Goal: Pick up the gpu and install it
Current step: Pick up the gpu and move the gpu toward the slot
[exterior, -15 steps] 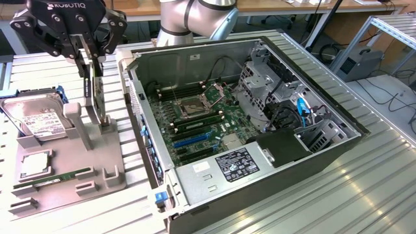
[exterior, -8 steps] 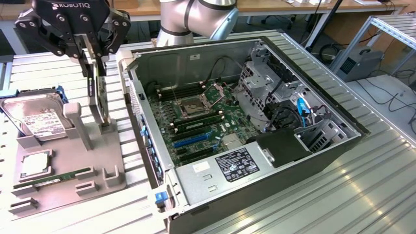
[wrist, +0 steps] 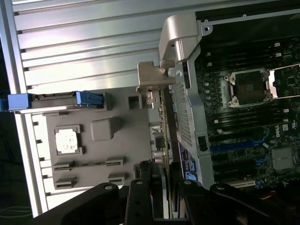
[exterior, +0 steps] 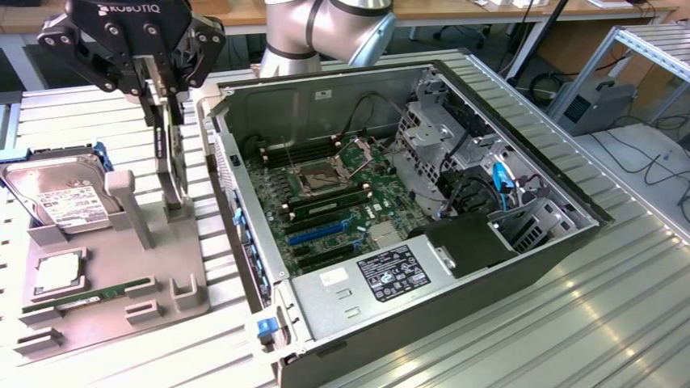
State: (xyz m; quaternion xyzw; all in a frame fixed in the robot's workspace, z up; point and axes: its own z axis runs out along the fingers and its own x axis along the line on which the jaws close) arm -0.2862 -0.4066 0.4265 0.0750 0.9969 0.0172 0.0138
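Exterior view — gripper (exterior: 164, 95): part closed, fingers clamped on the top edge of the gpu (exterior: 173, 166). The gpu hangs upright and edge-on directly under the gripper. Its lower end is above the grey holder (exterior: 119, 206) on the worktop (exterior: 561, 323), just beside the open case (exterior: 323, 77).

Wrist view — gripper (wrist: 166, 173): one finger on each face of the gpu (wrist: 164, 126), pressed to it. The gpu lies between holder (wrist: 122, 140) and case (wrist: 187, 108), with its silver bracket (wrist: 150, 79) at the far end.

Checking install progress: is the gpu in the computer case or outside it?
Outside. The gpu hangs upright, lifted out of the gray holder beside the open case, with the pincer at its top.
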